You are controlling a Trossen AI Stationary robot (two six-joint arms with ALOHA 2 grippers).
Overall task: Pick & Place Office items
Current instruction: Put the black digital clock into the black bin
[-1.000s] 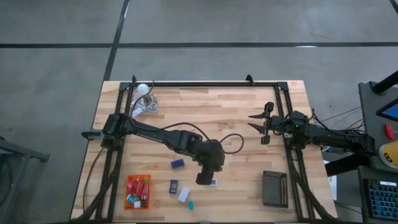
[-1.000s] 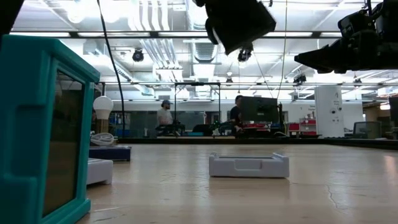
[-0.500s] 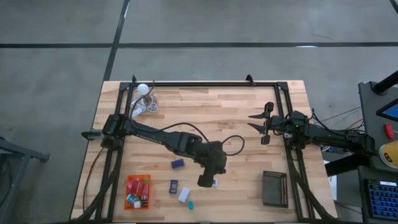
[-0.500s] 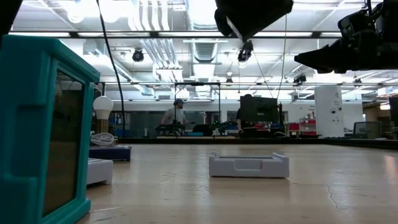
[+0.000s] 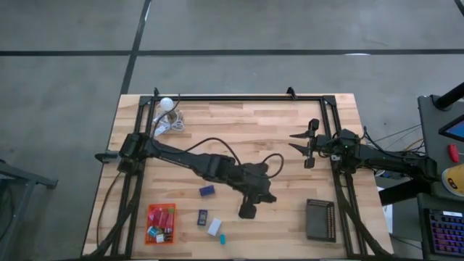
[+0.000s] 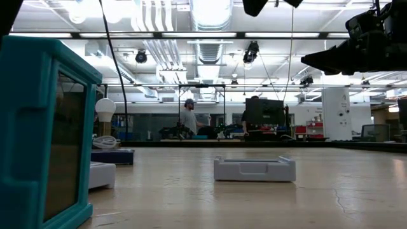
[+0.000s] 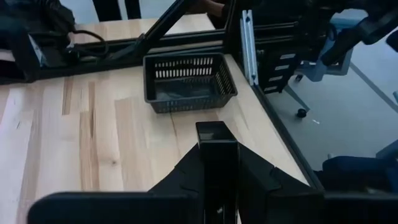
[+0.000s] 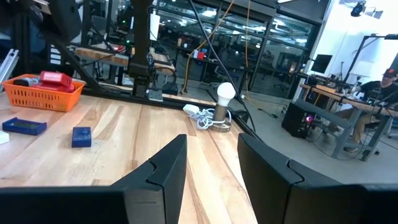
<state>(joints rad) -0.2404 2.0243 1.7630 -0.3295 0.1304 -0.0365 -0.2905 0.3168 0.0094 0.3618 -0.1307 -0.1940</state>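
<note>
I read no writing anywhere. My left hand (image 5: 246, 212), empty, hangs over open table (image 5: 275, 130) between the black basket (image 5: 320, 219) and the orange basket (image 5: 160, 223). Right hand (image 5: 299, 144) waits spread beyond the black basket.

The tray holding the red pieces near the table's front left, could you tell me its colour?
Orange: the ribbed tray shows best in the right wrist view.

Left claw (image 7: 214, 134) is nearly closed, its dark fingers close together with a small gap left. Past the fingertips sits a black ribbed tray (image 7: 188, 81) on the pale wood tabletop (image 7: 74, 130), near the edge where the black frame rail runs (can't tell if anything's inside it). Beyond the edge is grey floor.
</note>
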